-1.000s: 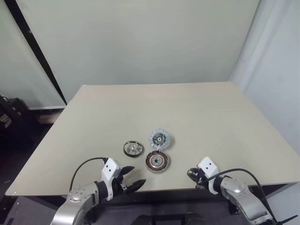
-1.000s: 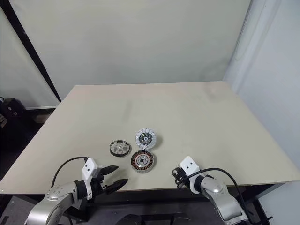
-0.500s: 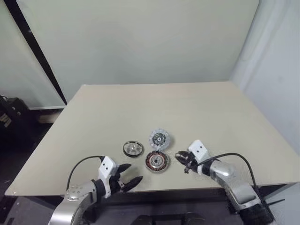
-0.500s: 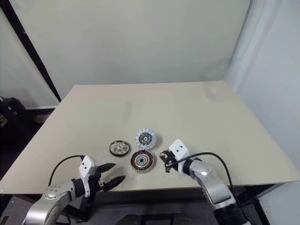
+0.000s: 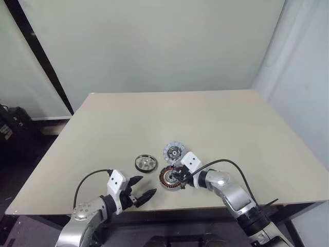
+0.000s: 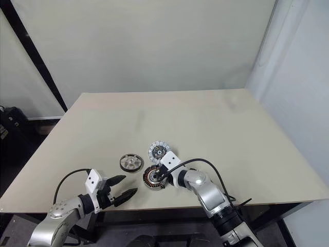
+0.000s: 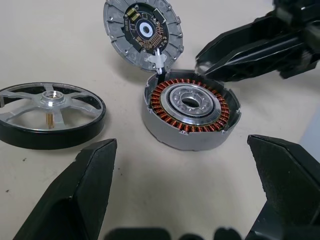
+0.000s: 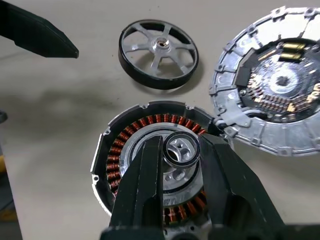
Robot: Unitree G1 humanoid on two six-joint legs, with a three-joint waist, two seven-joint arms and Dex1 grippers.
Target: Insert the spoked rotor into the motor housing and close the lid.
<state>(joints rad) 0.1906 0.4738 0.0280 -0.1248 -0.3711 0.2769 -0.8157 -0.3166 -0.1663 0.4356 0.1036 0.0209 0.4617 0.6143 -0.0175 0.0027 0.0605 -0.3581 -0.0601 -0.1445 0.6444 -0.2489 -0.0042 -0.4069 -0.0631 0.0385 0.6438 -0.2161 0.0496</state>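
Observation:
The motor housing, a silver cup with copper windings, lies near the table's front edge. My right gripper hangs over its centre, shut on a small thin black ring. The lid rests just behind the housing, dark circuit face showing, joined to it by a white connector. To the left of the housing the spoked rotor lies flat, dark rim and silver spokes up. At the front edge, left of the housing, my left gripper stands open and holds nothing, its fingers pointing toward the housing.
The beige table stretches bare behind the parts. A pale wall stands beyond it, with a dark slanted bar at the left. The table's front edge runs close under both grippers.
My right gripper has swung left from the table's front right edge to above the housing's centre. The left gripper has stayed about where it was, still open.

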